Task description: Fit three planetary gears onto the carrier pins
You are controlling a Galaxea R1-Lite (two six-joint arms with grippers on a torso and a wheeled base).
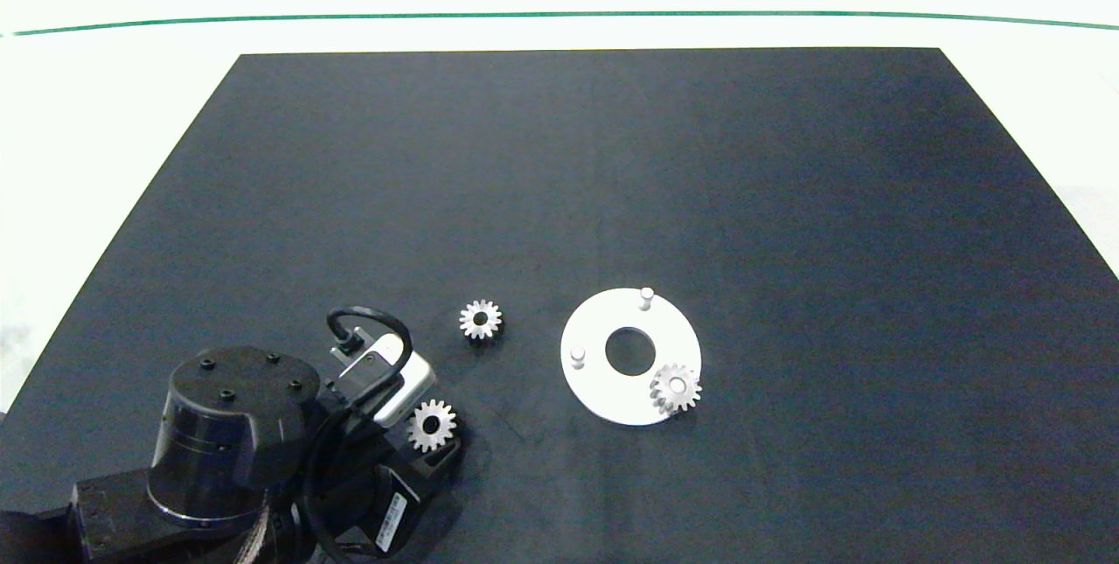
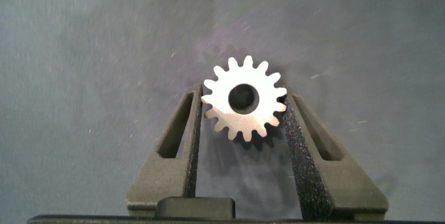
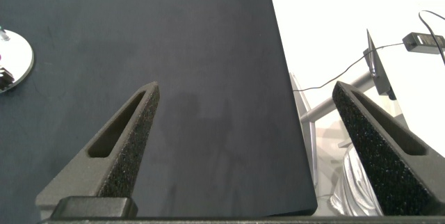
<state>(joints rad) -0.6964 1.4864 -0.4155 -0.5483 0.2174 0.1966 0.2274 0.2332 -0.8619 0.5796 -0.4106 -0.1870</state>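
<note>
While one planetary gear (image 1: 675,387) is seated on a carrier pin of the white disc (image 1: 594,389), another gear (image 2: 244,97) is clamped in the left end effector (image 2: 245,123); a third (image 1: 481,319) lies on the tabletop (image 1: 787,197). The right end effector (image 3: 247,113) is held wide apart. No legible writing is seen.

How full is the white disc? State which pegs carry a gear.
One of three filled. On the white disc, a gear sits on one peg; the other two pegs stand bare.

The gears (image 1: 481,319) are silvery with pale toothed rims; the disc (image 1: 594,389) and its pins (image 1: 646,297) are plain white; the mat (image 1: 612,179) is matte black on a white surface (image 1: 87,109) crossed by a thin green line (image 1: 559,15); the left tool (image 2: 243,123) is dark grey.
</note>
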